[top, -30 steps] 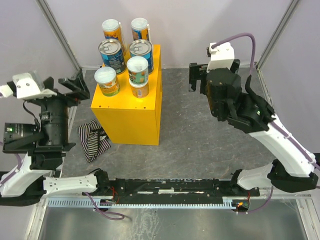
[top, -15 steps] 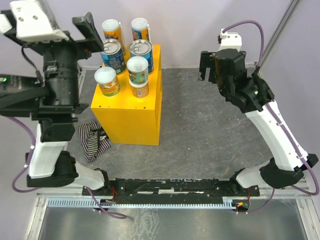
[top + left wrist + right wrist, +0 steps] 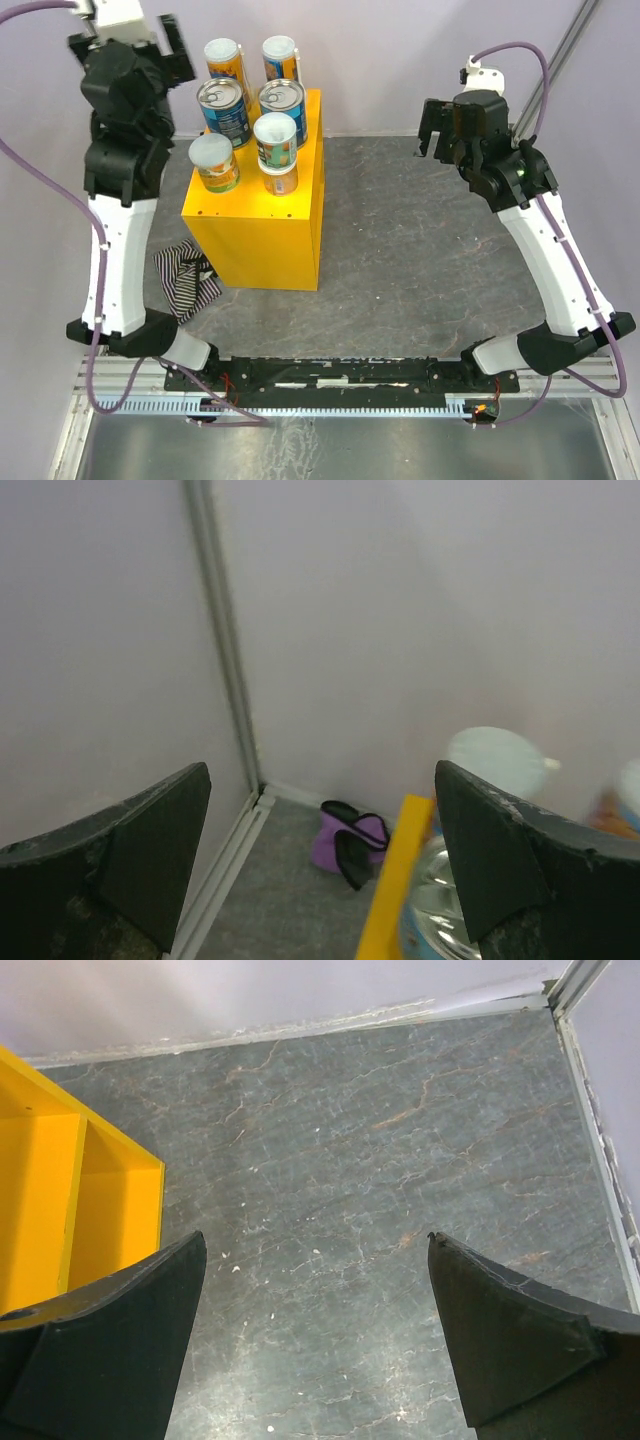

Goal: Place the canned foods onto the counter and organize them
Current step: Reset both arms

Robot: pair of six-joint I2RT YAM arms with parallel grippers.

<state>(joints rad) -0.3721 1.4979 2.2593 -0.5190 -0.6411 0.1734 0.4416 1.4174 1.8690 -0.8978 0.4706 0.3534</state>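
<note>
Top external view gives you seven cans [image 3: 275, 142] upright on the yellow counter [image 3: 268, 235], in two rows running front to back, the near right one stacked on another. The near pair has white lids, the middle pair silver tops, and the far pair white lids again, their bases hidden behind the others. Neighbours stand close, but you cannot tell whether they touch. The counter sits on the grey table [image 3: 420, 260], and a striped cloth [image 3: 186, 282] lies crumpled just beside its near left corner. Your left arm stands tall at the far left, its head near the far left can. Your right arm stands high on the right, well apart from the counter. In the left wrist view, the left gripper [image 3: 322, 800] has its jaws spread wide and holds nothing. It faces the wall corner, with the counter's edge and a silver top blurred at lower right. In the right wrist view, the right gripper [image 3: 316, 1260] gapes just as wide, empty, above the table, with the counter at the left edge.
</note>
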